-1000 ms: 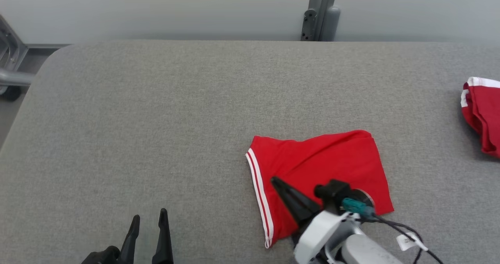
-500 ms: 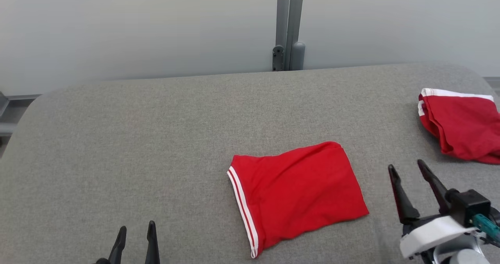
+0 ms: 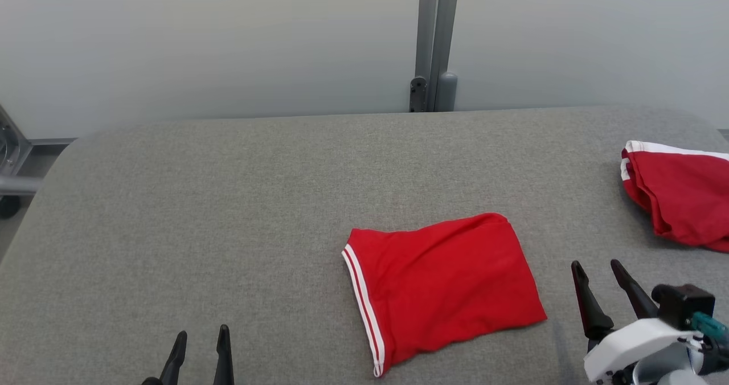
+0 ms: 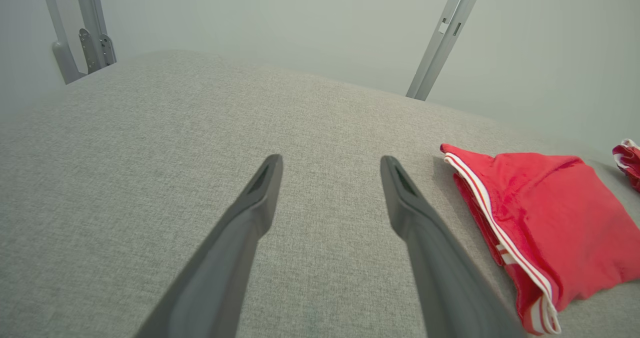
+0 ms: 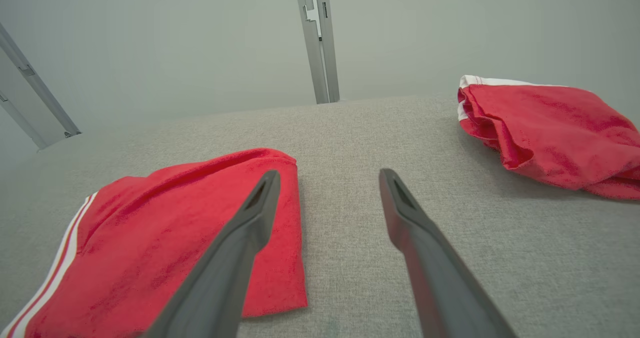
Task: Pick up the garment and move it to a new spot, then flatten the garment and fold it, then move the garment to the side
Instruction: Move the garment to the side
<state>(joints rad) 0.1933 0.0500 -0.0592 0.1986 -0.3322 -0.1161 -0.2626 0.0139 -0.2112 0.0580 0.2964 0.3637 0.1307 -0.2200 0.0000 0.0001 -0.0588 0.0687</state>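
Where the garment lies: the folded red garment (image 3: 444, 285) rests flat on the grey desk (image 3: 228, 203), right of centre in the head view, with its white-striped hem turned toward the robot's left.
Garment shape: roughly rectangular, lightly creased, with two white stripes along the hem.
Left tool (image 3: 202, 339): fingers spread wide with nothing between them, at the lower left of the head view and well apart from the garment. Its wrist view shows bare desk fabric between the fingers and the garment off to the right.
Right tool (image 3: 596, 265): fingers spread wide and holding nothing, near the garment's right edge. In its wrist view the left finger crosses in front of the garment's corner and the right finger lies over bare desk.
Second red garment (image 3: 678, 203): crumpled at the desk's right edge, white band showing, well apart from the folded one.
Backdrop: a pale wall (image 3: 171, 43) with a grey metal post (image 3: 433, 43) behind the desk.
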